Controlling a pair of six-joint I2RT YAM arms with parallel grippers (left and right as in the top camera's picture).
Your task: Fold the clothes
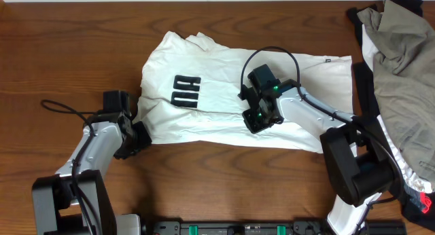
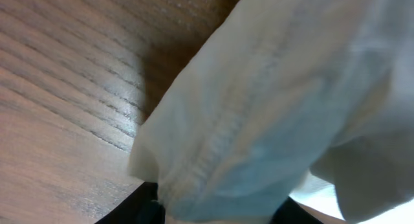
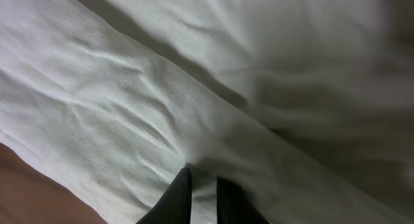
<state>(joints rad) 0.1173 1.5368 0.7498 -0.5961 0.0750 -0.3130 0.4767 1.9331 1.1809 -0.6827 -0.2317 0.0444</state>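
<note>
task state: the t-shirt (image 1: 217, 79) lies spread sideways on the table (image 1: 68, 45) as one long wrinkled band, black print (image 1: 187, 91) face up towards its left end. a crease runs along its lower part, so one lengthwise fold may be started; i judge the job early.
left to do: the band is not yet brought into a compact stack; the cross folds look undone.
shirt position: middle of the table, close to the olive-grey garment (image 1: 401, 45) heaped at the right edge.
left gripper (image 1: 139, 136): at the shirt's lower left corner, touching its edge. the left wrist view shows a stitched hem (image 2: 213, 146) draped right over the dark fingers (image 2: 145, 212), wood beside it. the jaws are part open, not clamped.
right gripper (image 1: 258, 118): down on the shirt's middle, near the lower crease. in its wrist view the fingertips (image 3: 178, 199) stand nearly together with a thin strip of white cloth between them, so it reads as pinched on a fold of the t-shirt.
relation: both effectors are in contact with the shirt, none hovering clear.
</note>
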